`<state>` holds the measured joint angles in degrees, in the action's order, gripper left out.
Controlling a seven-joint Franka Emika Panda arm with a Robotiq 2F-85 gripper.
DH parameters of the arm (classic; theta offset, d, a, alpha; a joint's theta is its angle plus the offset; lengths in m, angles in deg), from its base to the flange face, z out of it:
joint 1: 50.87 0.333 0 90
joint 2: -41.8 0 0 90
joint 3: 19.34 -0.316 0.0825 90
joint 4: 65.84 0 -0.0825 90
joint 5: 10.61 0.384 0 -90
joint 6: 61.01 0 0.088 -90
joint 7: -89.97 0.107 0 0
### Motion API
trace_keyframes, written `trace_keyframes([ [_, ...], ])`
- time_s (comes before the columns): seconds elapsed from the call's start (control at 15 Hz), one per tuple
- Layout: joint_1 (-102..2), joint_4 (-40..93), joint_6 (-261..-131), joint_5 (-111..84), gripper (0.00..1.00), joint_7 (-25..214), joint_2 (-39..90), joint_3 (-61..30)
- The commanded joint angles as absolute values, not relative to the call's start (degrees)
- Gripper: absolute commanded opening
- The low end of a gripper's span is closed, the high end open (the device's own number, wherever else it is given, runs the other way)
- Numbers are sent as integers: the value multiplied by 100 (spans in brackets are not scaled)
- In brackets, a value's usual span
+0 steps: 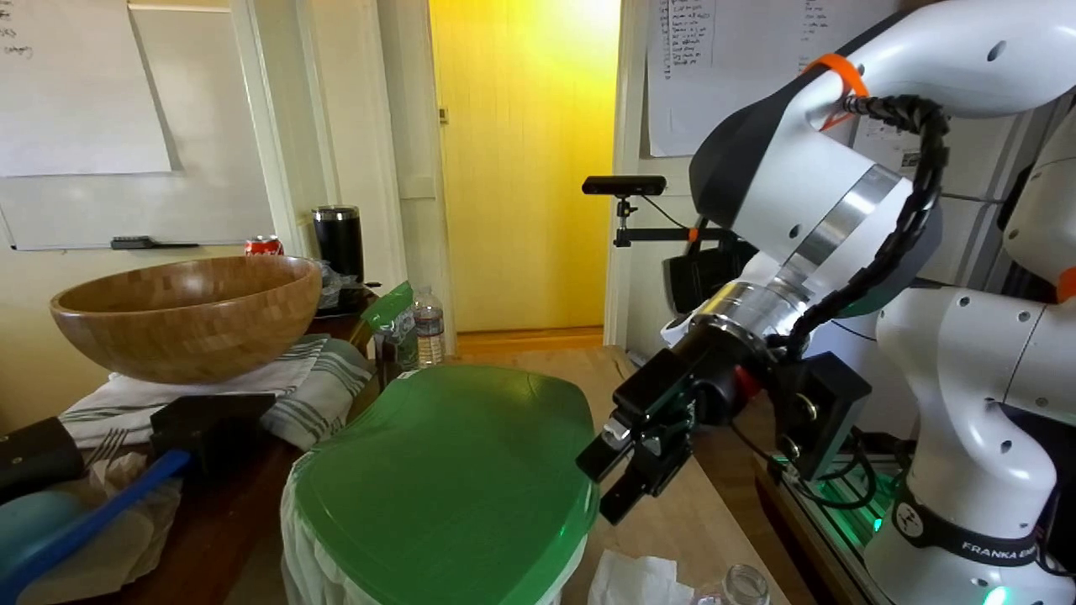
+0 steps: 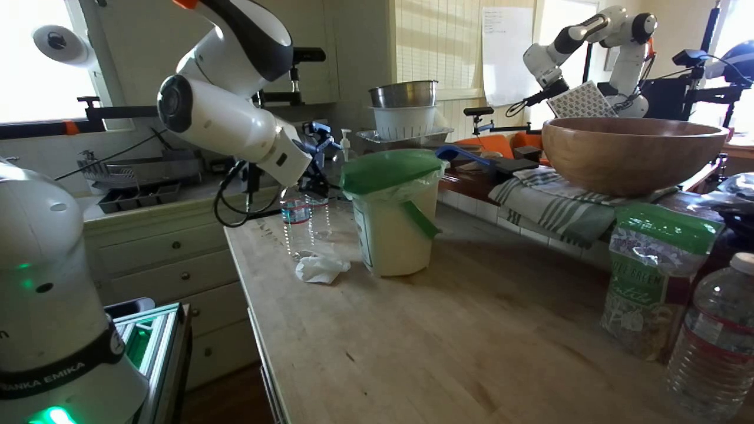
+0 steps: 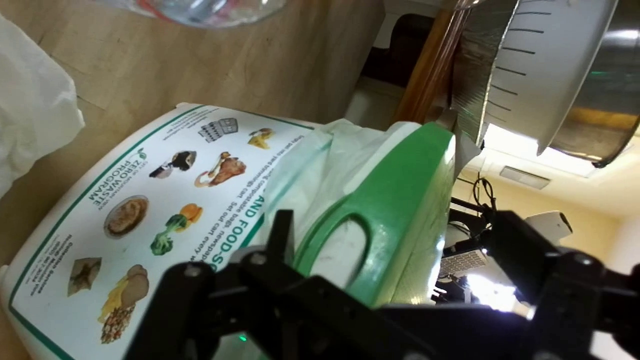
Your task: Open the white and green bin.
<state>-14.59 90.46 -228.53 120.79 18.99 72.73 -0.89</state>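
Note:
The white and green bin [image 2: 397,238] stands upright on the wooden counter, its glossy green lid [image 1: 454,487] lying down over the rim. A translucent bag liner [image 2: 421,182] hangs out beneath the lid. In the wrist view, the printed label [image 3: 150,215] covers the bin's front, and the green lid [image 3: 405,180] has an oval recess in its front lip. My gripper [image 1: 607,483] is beside the lid's edge, tilted downward and open. From the wrist, the lid's lip appears between the spread fingers of the gripper [image 3: 397,235]; contact cannot be made out.
A crumpled tissue [image 2: 321,268] and clear water bottles [image 2: 296,218] sit close to the bin under the arm. The wooden bowl [image 1: 189,315] rests on a striped towel [image 1: 315,395] across from the arm. A green snack bag [image 2: 654,277] and another bottle [image 2: 716,341] stand on the counter.

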Motion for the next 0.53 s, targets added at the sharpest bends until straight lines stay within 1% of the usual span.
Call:
trace_keyframes([
  [0.0,-1548,9060,-22870,12356,100,1808,7397,-240],
  [0.47,-1879,9015,-22908,12681,100,1633,7580,-540],
])
